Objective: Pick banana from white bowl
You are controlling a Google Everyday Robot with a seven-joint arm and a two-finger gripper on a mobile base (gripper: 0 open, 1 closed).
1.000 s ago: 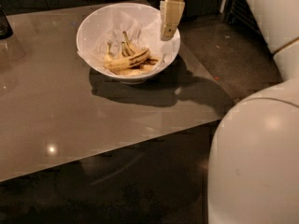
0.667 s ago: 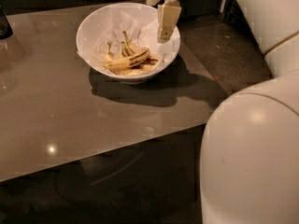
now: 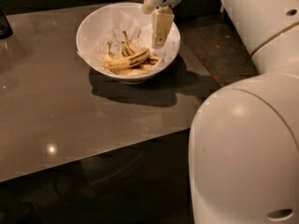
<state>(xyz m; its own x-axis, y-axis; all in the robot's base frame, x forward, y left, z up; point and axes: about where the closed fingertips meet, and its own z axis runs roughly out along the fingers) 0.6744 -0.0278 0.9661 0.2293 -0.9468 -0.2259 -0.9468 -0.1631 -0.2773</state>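
Note:
The white bowl [image 3: 93,24], lined with crumpled white paper, stands at the far right part of the brown table [image 3: 56,106]. A bunch of yellow bananas [image 3: 127,59] with brown marks lies in it, stems pointing up. My gripper [image 3: 160,40] hangs over the bowl's right side, just above and right of the bananas, pointing down. It holds nothing that I can see.
A dark object [image 3: 4,24] stands at the table's far left edge. My white arm and base [image 3: 247,143] fill the right side of the view. The dark floor [image 3: 219,45] lies beyond the table's right edge.
My gripper has moved left and lower, further over the bowl and closer to the bananas. The bowl and bananas have not moved.

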